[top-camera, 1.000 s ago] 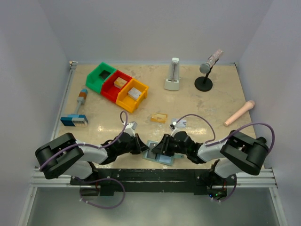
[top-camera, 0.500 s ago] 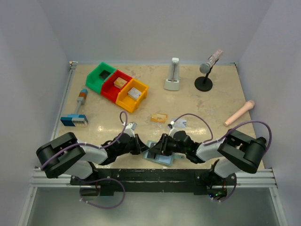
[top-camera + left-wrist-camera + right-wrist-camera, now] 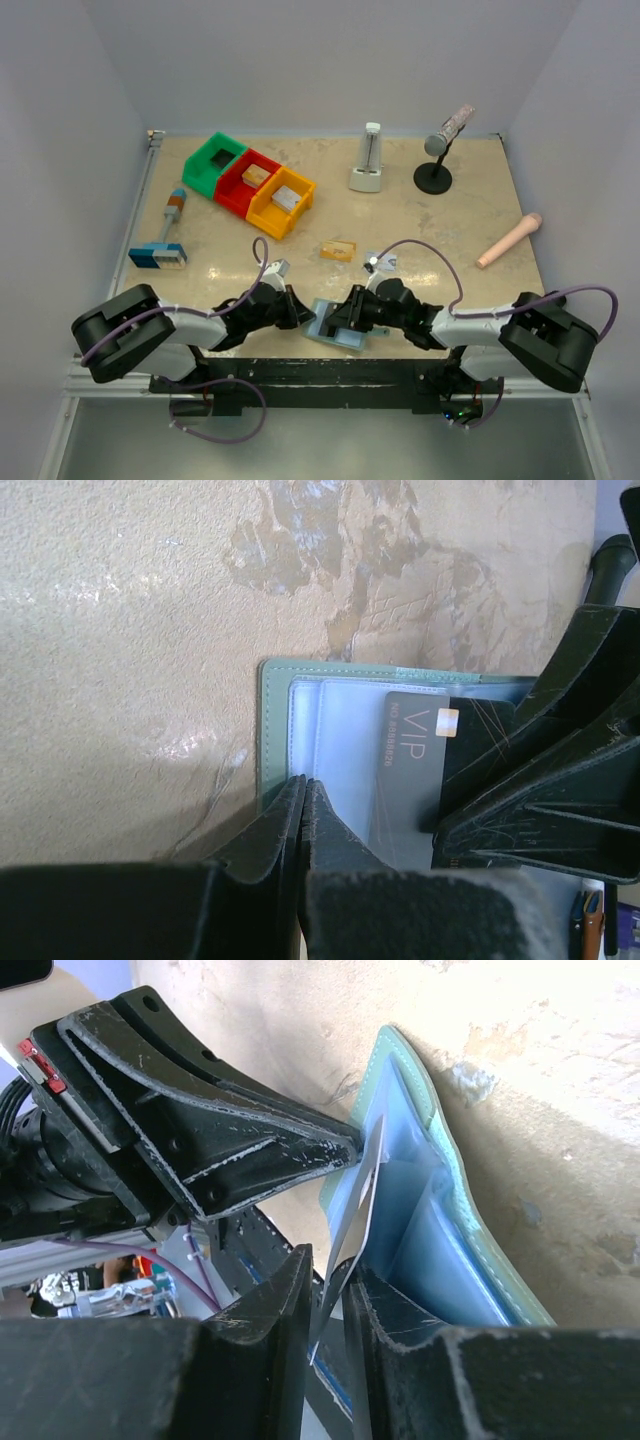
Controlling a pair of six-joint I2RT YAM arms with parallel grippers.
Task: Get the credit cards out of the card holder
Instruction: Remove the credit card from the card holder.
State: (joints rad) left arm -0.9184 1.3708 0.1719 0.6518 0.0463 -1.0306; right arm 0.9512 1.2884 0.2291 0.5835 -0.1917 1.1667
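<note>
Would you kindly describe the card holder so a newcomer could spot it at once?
At the near edge of the table, the card holder lies open between the left gripper, clamping its edge, and the right gripper, closing on a dark card in it. It is the only thin light teal wallet with clear sleeves, unlike the orange card behind it.

A robotics lab cell — blank pale walls [image 3: 330, 60] boxing a marble-look table [image 3: 460, 225].

Left gripper [image 3: 304, 784] clamped, right gripper [image 3: 330, 1262] still closing
</note>
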